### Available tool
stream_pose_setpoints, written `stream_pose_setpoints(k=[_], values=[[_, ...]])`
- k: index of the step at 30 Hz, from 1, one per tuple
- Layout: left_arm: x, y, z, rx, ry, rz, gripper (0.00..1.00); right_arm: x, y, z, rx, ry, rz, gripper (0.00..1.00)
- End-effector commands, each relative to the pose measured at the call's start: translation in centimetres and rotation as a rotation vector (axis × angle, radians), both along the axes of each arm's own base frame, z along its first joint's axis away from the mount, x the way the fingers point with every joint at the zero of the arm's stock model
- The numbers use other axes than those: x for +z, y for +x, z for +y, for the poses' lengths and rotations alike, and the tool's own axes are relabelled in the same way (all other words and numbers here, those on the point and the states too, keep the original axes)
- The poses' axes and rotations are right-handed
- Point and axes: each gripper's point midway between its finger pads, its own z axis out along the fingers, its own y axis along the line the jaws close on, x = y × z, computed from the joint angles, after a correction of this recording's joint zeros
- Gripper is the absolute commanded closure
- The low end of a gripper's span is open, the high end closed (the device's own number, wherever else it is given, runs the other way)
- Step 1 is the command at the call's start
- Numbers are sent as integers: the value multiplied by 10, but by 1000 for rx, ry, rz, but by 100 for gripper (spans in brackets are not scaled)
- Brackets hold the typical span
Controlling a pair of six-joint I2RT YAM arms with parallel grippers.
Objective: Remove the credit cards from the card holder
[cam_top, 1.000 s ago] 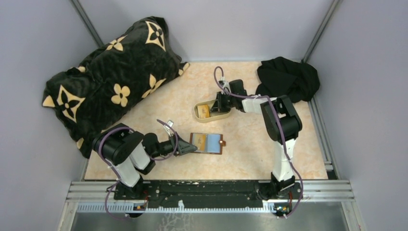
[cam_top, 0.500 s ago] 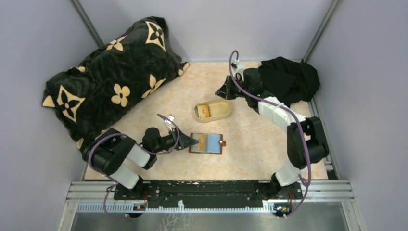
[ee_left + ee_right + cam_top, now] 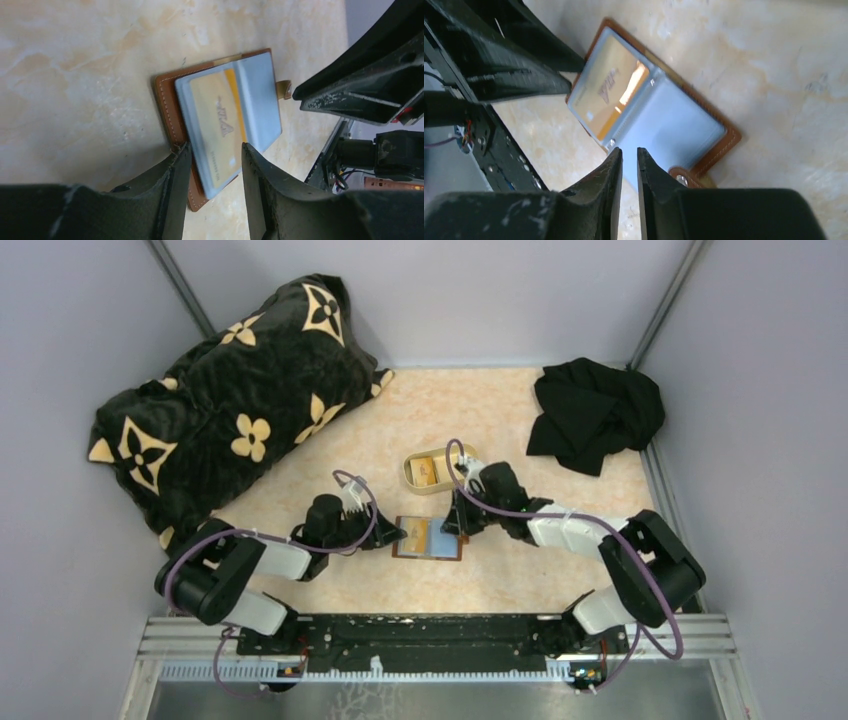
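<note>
The card holder (image 3: 440,543) lies open and flat on the table, brown outside and pale blue-grey inside (image 3: 669,125). An orange-tan credit card (image 3: 220,117) sits in its left panel (image 3: 606,95). My left gripper (image 3: 396,535) is open; its fingertips (image 3: 212,160) straddle the holder's left edge, and one finger (image 3: 176,172) rests at the brown border. My right gripper (image 3: 458,525) hovers over the holder's right panel, near the snap tab (image 3: 684,177). Its jaws (image 3: 629,155) stand slightly apart with nothing between them. Another credit card (image 3: 427,472) lies in the tan tray.
The tan oval tray (image 3: 462,480) stands just behind the card holder. A black pillow with cream flowers (image 3: 230,410) fills the back left. A black cloth (image 3: 595,415) lies crumpled at the back right. Grey walls close in the table.
My right arm has swung from the tray to the back of the table and then down to the card holder's right side, and its jaws have parted slightly. The left gripper has stayed at the holder's left edge.
</note>
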Motion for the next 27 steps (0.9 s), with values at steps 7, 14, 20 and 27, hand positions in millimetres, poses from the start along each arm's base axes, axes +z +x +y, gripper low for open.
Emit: stream_pose_setpoints(k=[7, 14, 20, 27], values=[[-29, -19, -23, -53, 1, 72, 58, 0, -21, 15, -12, 188, 19, 84], [-35, -40, -43, -77, -39, 128, 60, -7, -21, 13, -18, 169, 27, 87], [-37, -38, -38, -50, -10, 126, 61, -3, -16, -1, -53, 136, 3, 86], [-8, -28, -47, -68, -42, 78, 62, -12, -19, -18, -58, 134, 34, 85]])
